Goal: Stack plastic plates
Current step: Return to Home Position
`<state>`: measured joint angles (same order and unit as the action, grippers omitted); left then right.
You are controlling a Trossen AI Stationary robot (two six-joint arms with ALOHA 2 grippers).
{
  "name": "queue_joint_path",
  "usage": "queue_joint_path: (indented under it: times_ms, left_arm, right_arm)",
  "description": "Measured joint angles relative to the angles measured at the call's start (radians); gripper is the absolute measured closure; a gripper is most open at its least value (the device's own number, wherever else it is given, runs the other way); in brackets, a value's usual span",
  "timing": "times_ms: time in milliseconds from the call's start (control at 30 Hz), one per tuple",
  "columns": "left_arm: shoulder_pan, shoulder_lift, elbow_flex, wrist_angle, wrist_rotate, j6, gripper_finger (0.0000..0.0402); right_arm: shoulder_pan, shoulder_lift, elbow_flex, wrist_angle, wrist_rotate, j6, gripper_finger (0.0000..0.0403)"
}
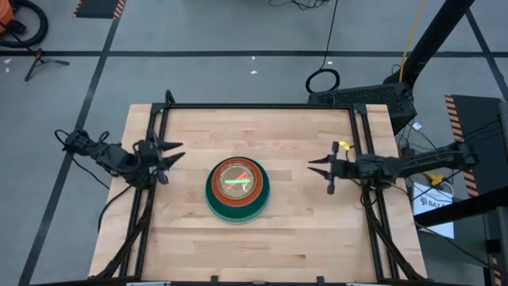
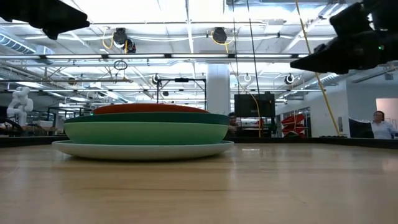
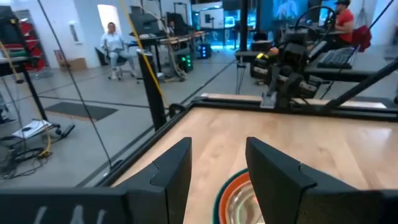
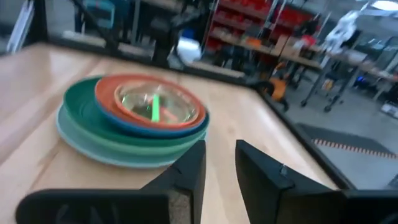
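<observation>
One stack of round plastic plates (image 1: pixel 237 189) sits at the middle of the light wooden worktop (image 1: pixel 302 238). In the low view its bottom layer is a large pale blue plate (image 2: pixel 143 150). On that lies a large light green plate (image 2: pixel 146 132), then a large dark green plate (image 2: pixel 155 117), with an orange-red plate (image 2: pixel 149 108) showing above. The right wrist view adds a medium blue plate (image 4: pixel 174 129) under the orange-red one. It also shows small translucent plates (image 4: pixel 152 102) nested in the centre with a lime streak, but I cannot tell their separate colours apart.

The left claw (image 1: pixel 171 156) hovers to the stack's left, near the worktop's left edge and well apart from the plates. Its fingers are partly open and hold nothing. The right claw (image 1: pixel 321 168) hangs to the stack's right, likewise apart from it, its fingers parted more narrowly and empty. Both claws point inward at the stack, which lies between them.
</observation>
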<state>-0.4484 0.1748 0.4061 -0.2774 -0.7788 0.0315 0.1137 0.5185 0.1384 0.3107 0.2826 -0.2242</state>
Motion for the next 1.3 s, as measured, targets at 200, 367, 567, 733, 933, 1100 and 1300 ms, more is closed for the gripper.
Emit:
queue_joint_path:
  times_ms: [200, 367, 567, 733, 933, 1100, 1300]
  left_arm:
    - [0.041, -0.004, 0.0, -0.005, -0.007, -0.007, 0.0243]
    - [0.062, -0.004, 0.0, -0.009, 0.024, -0.011, 0.0243]
    - [0.068, -0.005, -0.105, 0.082, 0.053, -0.061, 0.0243]
    - [0.068, -0.005, -0.278, 0.284, 0.105, -0.08, 0.0243]
    - [0.068, 0.0, -0.396, 0.444, 0.154, -0.123, 0.0243]
    - [0.069, 0.002, -0.396, 0.437, 0.155, -0.147, 0.0243]
    - [0.069, 0.003, -0.396, 0.362, 0.046, -0.16, 0.0243]
  right_arm:
    - [-0.002, -0.241, -0.112, 0.021, -0.001, 0.023, 0.0323]
    - [-0.002, -0.365, -0.118, -0.072, -0.088, 0.075, 0.0323]
    - [-0.002, -0.412, -0.12, -0.083, -0.13, 0.1, 0.0323]
    - [-0.002, -0.466, -0.121, -0.083, -0.131, 0.108, 0.0324]
    - [-0.002, -0.516, -0.122, -0.152, -0.127, 0.104, 0.0341]
    - [-0.002, -0.516, -0.122, -0.175, -0.13, 0.028, 0.0359]
    - [-0.001, -0.517, -0.123, -0.164, -0.156, -0.057, 0.0379]
